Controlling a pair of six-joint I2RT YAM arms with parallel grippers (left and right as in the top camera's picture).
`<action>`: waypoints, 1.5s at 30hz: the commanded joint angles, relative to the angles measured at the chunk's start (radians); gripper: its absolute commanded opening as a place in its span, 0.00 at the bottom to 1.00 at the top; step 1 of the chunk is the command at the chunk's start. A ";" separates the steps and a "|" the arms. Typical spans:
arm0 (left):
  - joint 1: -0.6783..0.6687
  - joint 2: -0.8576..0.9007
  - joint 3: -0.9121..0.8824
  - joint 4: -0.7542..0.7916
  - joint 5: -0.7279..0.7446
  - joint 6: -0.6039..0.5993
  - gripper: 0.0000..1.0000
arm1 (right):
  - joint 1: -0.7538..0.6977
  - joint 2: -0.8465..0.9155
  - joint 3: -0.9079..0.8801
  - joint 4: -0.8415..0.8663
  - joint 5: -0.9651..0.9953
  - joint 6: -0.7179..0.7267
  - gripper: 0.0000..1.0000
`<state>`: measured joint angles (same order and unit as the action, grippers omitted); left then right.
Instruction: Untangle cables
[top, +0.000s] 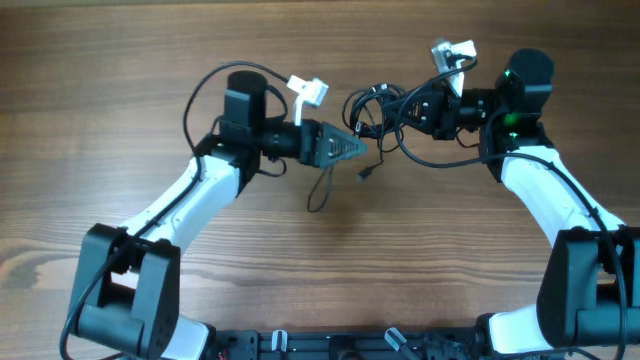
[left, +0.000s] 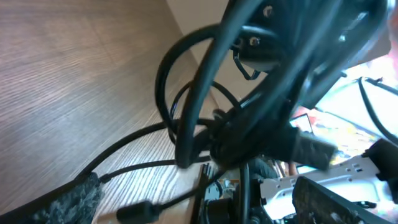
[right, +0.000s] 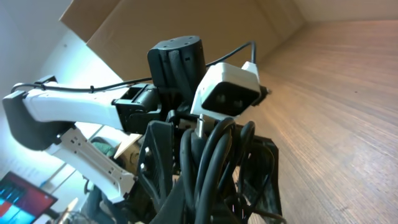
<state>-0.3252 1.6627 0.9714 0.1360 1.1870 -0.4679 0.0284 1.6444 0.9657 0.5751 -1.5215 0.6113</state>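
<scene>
1. wood-grain tabletop (top: 120, 80) is filling the overhead view, and both arms are reaching in from the bottom edge toward its middle.
2. black cables (top: 378, 102) are hanging knotted in a clump just above centre, between the two grippers and closer to the right one.
3. the right gripper (top: 408, 112) is pointing left into that clump. in its wrist view its fingers (right: 155, 165) are pressing on either side of a bundle of several strands, so it is clamping the black cables.
4. the left gripper (top: 352, 150) is pointing right, with its tip sitting just below and left of the clump.
5. in the left wrist view one padded finger (left: 71, 198) is showing at the lower left and a dark one at the lower right, well apart, so the jaws are standing parted. blurred strands are crossing close to the lens, and i cannot tell whether any are touching the pads.
6. one thin strand (top: 318, 190) is trailing from under the left gripper as a narrow loop above the wood.
7. a small plug (top: 367, 173) is hanging just right of that loop, below the clump.
8. a white wrist camera (right: 227, 90) on the left arm is facing the right wrist lens, directly behind the clamped bundle.
</scene>
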 joint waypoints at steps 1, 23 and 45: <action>-0.026 0.000 0.003 0.013 -0.036 0.064 1.00 | 0.001 -0.017 0.022 0.053 -0.101 0.044 0.04; 0.256 0.000 0.003 0.000 -0.050 -0.431 1.00 | 0.066 -0.017 0.022 -0.117 0.486 1.459 0.04; 0.007 0.000 0.003 -0.095 -0.263 -0.169 1.00 | 0.043 -0.015 0.022 -1.117 0.848 0.775 0.04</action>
<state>-0.2352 1.6627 0.9722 0.0372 1.0901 -0.7921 0.0387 1.6417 0.9825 -0.5037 -0.7250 1.4883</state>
